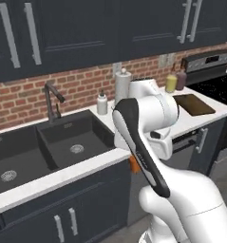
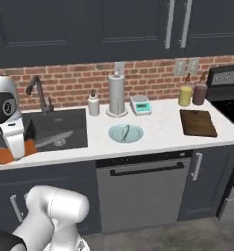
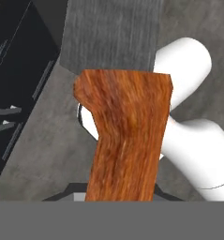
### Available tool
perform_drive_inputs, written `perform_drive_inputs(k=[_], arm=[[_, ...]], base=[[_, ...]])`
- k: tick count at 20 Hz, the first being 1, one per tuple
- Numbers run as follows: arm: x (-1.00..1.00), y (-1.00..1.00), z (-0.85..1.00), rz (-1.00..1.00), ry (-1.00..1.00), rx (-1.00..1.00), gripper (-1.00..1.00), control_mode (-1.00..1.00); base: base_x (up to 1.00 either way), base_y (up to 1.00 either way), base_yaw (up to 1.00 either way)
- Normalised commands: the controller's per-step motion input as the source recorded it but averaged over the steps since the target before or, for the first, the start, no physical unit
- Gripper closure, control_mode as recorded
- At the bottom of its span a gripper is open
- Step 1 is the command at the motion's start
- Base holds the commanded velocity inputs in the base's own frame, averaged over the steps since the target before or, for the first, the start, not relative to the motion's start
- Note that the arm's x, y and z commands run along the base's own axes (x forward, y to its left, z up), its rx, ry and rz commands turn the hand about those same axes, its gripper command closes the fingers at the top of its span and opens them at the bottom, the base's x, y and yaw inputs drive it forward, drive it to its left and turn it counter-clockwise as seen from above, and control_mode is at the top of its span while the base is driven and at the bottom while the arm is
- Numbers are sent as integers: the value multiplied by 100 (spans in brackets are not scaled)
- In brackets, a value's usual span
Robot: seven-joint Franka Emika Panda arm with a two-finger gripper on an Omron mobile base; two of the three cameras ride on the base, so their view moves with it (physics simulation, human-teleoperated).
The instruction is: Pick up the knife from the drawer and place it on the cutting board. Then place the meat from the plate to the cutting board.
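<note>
— Fingers (image 3: 66, 193)?
— Pinched tight on the knife (image 3: 125, 136), low on its handle (image 3: 127, 154), right up against the hand camera.
— Looks like what, up close?
— Streaky orange-brown on the handle, wood-grained, widening toward the blade (image 3: 111, 35). Flat dull grey there, broad, with a brushed look.
— And from the base cameras?
— Held up off the table (image 2: 162, 135), at the front edge of the sink (image 2: 64, 122), far left in the right base view. Orange on both sides of the white hand, grey blade reaching out over the basin, roughly level. Just an orange sliver peeking from under the arm in the left base view.
— Other task things?
— Meat (image 2: 127, 131) lying on the light blue plate (image 2: 114, 134), silvery and slender, mid-table. Cutting board (image 2: 198, 122) dark brown, flat on the table far to the right, well apart from the knife.
</note>
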Motion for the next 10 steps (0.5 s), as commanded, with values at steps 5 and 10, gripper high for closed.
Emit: perform_drive_inputs(k=[5, 10], arm=[[0, 0, 0, 0, 0, 0, 100, 100], [0, 0, 0, 0, 0, 0, 100, 100]], base=[[26, -100, -10], [42, -100, 4]])
